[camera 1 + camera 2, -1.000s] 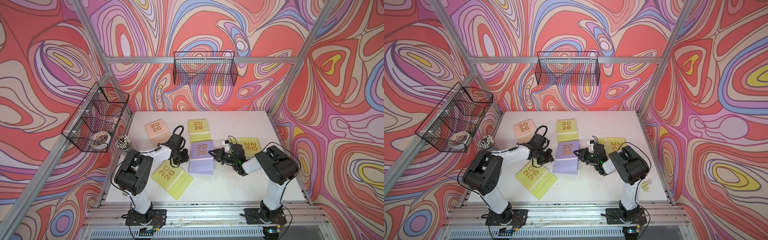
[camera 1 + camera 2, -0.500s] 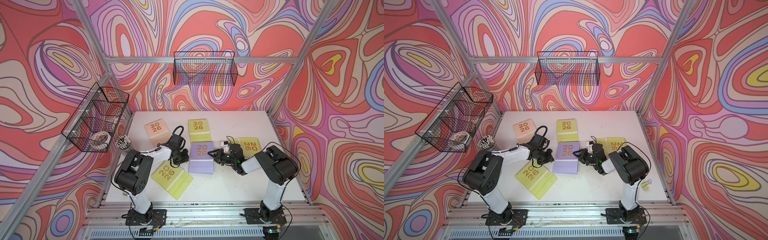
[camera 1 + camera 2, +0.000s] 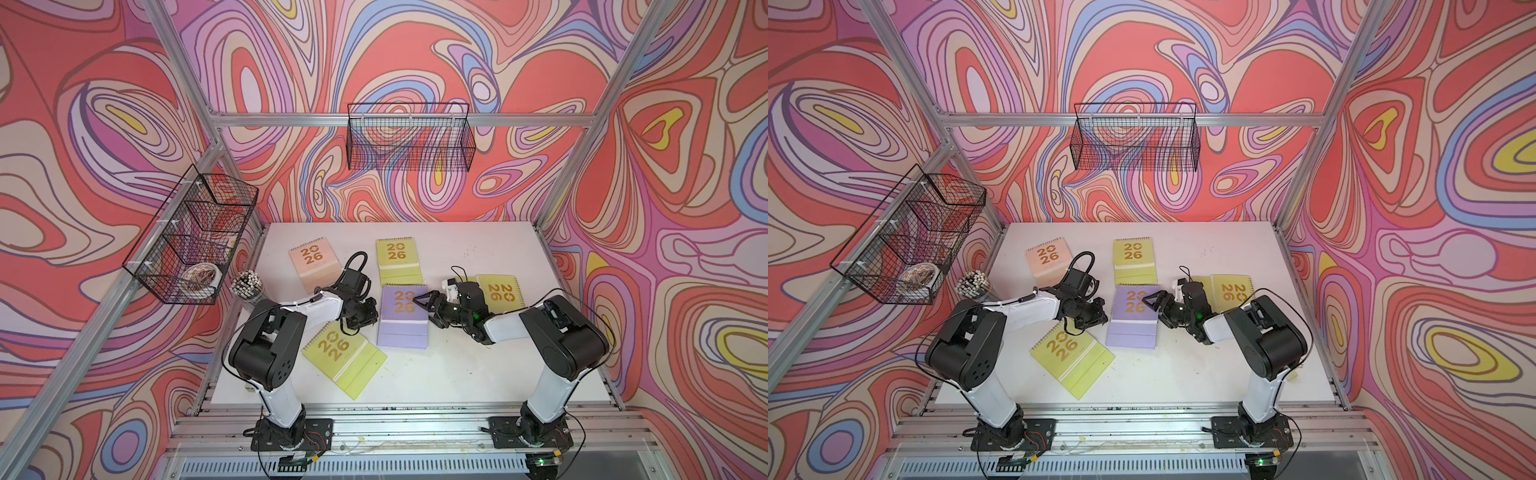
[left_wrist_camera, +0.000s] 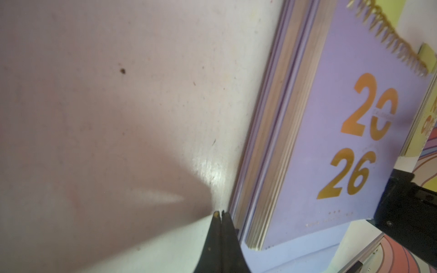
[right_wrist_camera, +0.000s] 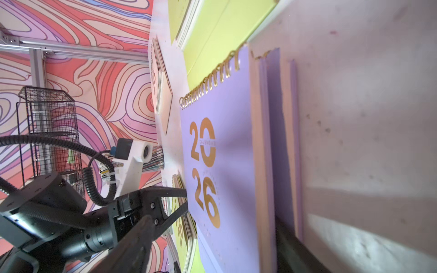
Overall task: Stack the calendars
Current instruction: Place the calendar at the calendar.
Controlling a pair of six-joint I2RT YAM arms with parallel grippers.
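You've got a wide white table (image 3: 457,374), and the front middle stretch of it is bare, so there's room to swing. Five covers show in both top views. The peach calendar (image 3: 312,262) is at the back left, and the back lime calendar (image 3: 397,257) is behind centre. The right lime calendar (image 3: 503,291) is partly hidden by your right wrist, and the front lime calendar (image 3: 343,353) lies askew at the front left.

Dead centre is the lavender stack (image 3: 402,328). The right wrist view shows two lavender calendars there, one on the other, side edges nearly flush.

These look light, made of stiff card and paper with slick covers. I'd expect them to slide before they lift, so take one by a long side edge or the base flap, not the gold spiral (image 5: 212,80).

Your right gripper (image 3: 424,311) stands wide open at the stack's right edge, holding nothing. Your left gripper (image 4: 221,216) is pinched closed and empty, tips down by the table just beside the stack's left edge. Mind the front lime calendar; it's close under that left wrist.
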